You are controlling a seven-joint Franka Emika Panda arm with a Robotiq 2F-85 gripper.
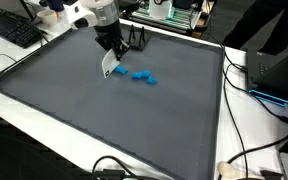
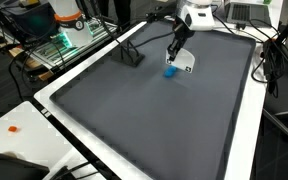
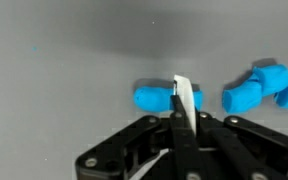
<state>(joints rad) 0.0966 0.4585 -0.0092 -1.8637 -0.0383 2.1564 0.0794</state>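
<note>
- The gripper (image 3: 180, 118) is seen pressed together, its 2 fingers pinching a thin white flat piece (image 3: 184, 94) edge-on, so only a narrow blade of it shows in the wrist view.
- In both exterior views the same white flat piece (image 1: 108, 68) (image 2: 187, 62) is seen hanging below the gripper (image 1: 112, 50) (image 2: 176, 47), tilted, with its lower edge at or just above the surface; whether contact is made cannot be told.
- The grip looks to be taken high on the piece, probably so that the free lower edge can be brought down to the surface without the fingers touching it.
- Just past that edge, a single blue block (image 3: 152, 97) is found lying flat, partly hidden behind the white piece and right against it in the wrist view.
- Off to one side, a blue cluster (image 3: 259, 88) of about 3 small blocks is seen, close together and near the single block but apart from it; in an exterior view it shows as a short blue row (image 1: 143, 76).
- Everything rests on a dark grey mat (image 1: 104, 130) (image 2: 154, 130), which is likely laid there as a plain, even working surface.
- Near the far edge of the mat, a small black stand (image 2: 132, 55) is seen, well apart from the blocks.
- Beyond the mat, a white table (image 1: 256, 140) carries black cables (image 1: 246, 160) and a keyboard (image 1: 14, 30), all out at the margins.
</note>
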